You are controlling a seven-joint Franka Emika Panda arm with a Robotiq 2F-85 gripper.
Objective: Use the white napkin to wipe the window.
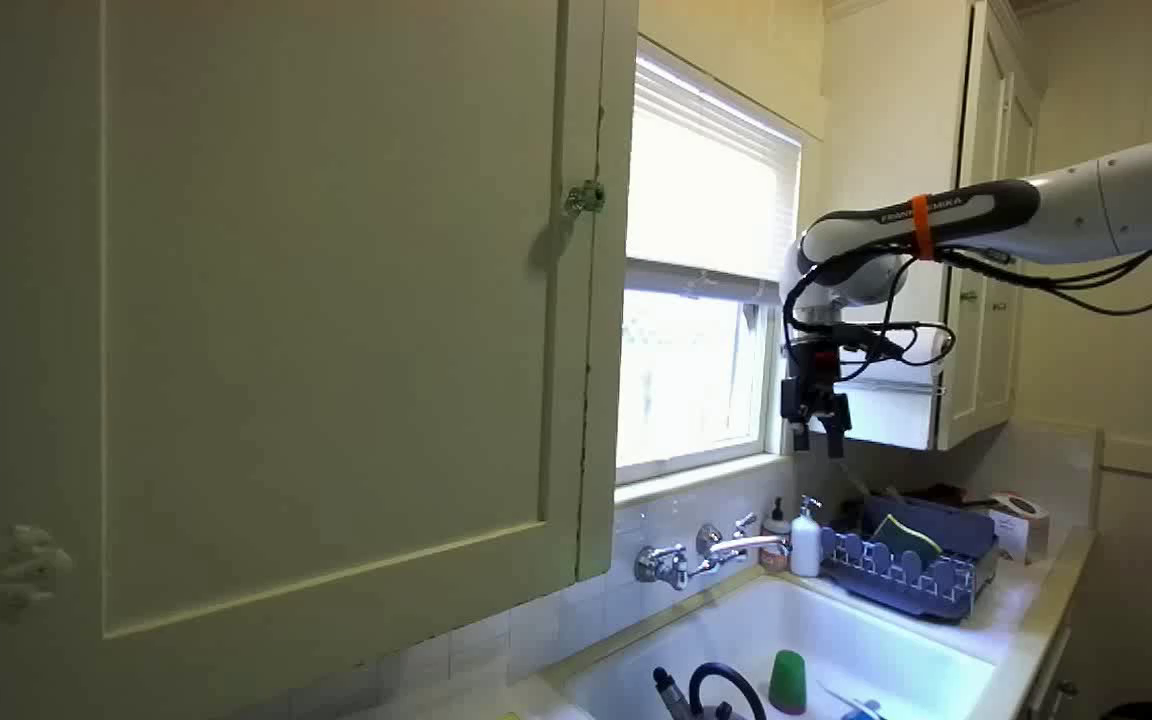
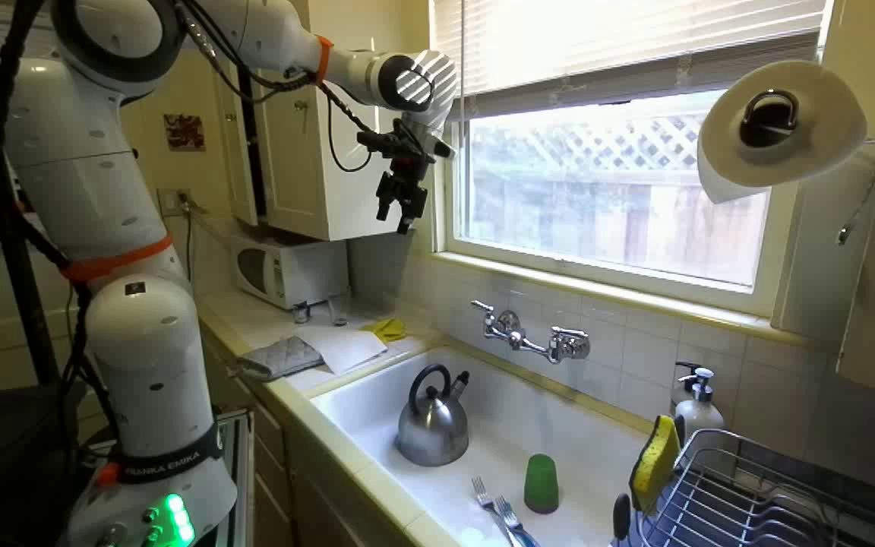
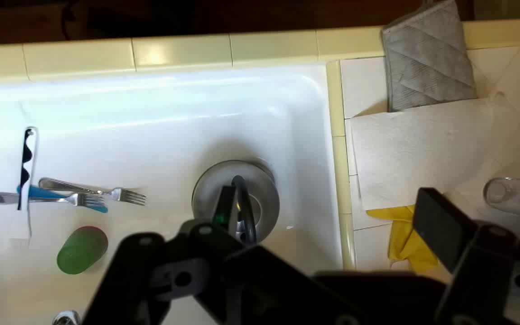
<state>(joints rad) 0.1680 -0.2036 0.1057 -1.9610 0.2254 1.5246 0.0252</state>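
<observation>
The white napkin (image 2: 348, 348) lies flat on the counter left of the sink in an exterior view. It also shows in the wrist view (image 3: 415, 149), between a grey pad and a yellow cloth. The window (image 1: 691, 385) is in the wall above the sink and shows in both exterior views (image 2: 597, 182), its upper part covered by a blind. My gripper (image 1: 820, 442) is open and empty, pointing down, well above the counter and near the window frame (image 2: 394, 218). In the wrist view its fingers (image 3: 334, 214) are wide apart, with nothing between them.
A kettle (image 2: 433, 429), a green cup (image 2: 541, 484) and forks (image 2: 492, 510) are in the sink. The faucet (image 2: 532, 338) is on the wall. A grey pad (image 3: 429, 58), yellow cloth (image 3: 406, 234) and glasses (image 3: 517, 196) lie near the napkin. A cupboard (image 2: 331, 152) is beside the gripper.
</observation>
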